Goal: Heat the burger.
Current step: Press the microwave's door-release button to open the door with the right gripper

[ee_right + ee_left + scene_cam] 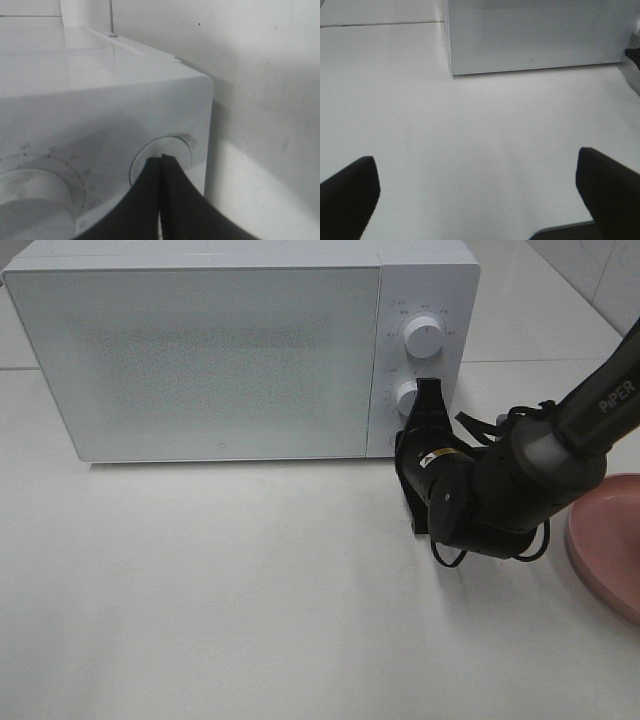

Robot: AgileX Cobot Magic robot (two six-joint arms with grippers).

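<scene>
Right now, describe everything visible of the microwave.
The microwave is a glossy white box standing on the white table, door closed, its window finely dotted. The panel beside the door carries a round white upper dial and a lower dial. The shut right gripper touches a flat round button near the panel's corner.

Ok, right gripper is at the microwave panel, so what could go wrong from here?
1. The right gripper, shut, meets the round control with narrow tips only. It may slip toward the dial beside it.
2. The right arm hangs close to the pink plate, so pulling back could knock it.
3. The burger is in no view and the microwave door is shut, so I cannot confirm it is inside.
</scene>
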